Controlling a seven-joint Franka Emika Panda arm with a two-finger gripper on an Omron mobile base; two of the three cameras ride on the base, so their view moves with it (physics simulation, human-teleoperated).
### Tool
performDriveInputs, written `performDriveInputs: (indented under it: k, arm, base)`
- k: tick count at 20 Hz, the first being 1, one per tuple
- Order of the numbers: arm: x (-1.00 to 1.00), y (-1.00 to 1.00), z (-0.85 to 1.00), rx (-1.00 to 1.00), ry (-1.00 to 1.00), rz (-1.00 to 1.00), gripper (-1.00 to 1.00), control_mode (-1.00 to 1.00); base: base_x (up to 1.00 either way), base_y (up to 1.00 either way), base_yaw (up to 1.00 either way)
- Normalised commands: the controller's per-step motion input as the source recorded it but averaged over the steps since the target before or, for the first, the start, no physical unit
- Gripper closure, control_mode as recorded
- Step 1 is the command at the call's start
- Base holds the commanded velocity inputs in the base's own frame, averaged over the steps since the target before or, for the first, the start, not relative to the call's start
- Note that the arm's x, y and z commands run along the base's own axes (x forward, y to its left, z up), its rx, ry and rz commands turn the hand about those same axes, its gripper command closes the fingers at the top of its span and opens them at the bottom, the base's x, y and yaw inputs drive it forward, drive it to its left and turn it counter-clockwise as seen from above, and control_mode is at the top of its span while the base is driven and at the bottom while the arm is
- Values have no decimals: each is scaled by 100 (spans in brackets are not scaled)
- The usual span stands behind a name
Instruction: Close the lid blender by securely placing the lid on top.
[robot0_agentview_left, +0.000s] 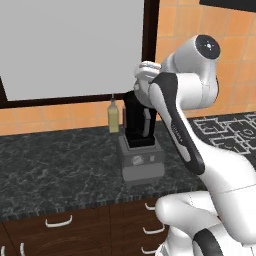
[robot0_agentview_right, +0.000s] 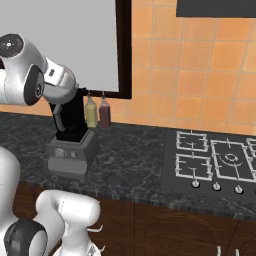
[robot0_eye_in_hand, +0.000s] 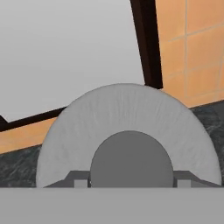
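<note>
On a dark marbled counter (robot0_agentview_right: 135, 160) above brown drawers with pale handles (robot0_agentview_left: 59, 220), one blender (robot0_agentview_left: 141, 150) stands with its grey boxy base near the front edge and its black jar rising beneath the robot's wrist. In the hand view, one round grey lid (robot0_eye_in_hand: 127, 127) fills the lower frame, its raised central knob (robot0_eye_in_hand: 131, 159) flanked on each side by a fingertip of the gripper (robot0_eye_in_hand: 131, 180), which looks clamped on the knob; the lid hangs in front of the window frame and tiled wall. In the base views the hand sits right at the top of the jar, and whether the lid touches the rim cannot be told.

Behind the blender, against the wall, stand two bottles: one yellowish bottle (robot0_agentview_right: 91, 112) just beside the jar, and one dark red bottle (robot0_agentview_right: 104, 113) close beside it on the side away from the blender. Well to the blender's right, a black cooktop (robot0_agentview_right: 212, 162) with grates and three knobs is set into the counter. Farther back, one large pale window (robot0_agentview_left: 70, 45) in a dark frame sits directly behind the blender, bordered by orange wall tiles (robot0_agentview_right: 200, 70).
</note>
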Motion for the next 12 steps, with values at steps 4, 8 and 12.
performDriveInputs:
  k: [4, 8, 12]
  arm:
    - [67, 25, 27, -3, 15, 0, 100, -100]
    - [61, 22, 13, -9, 32, -1, 100, -100]
    - [62, 1, 4, -7, 35, 0, 100, -100]
  base:
    - [0, 0, 0]
    - [0, 0, 0]
    - [0, 0, 0]
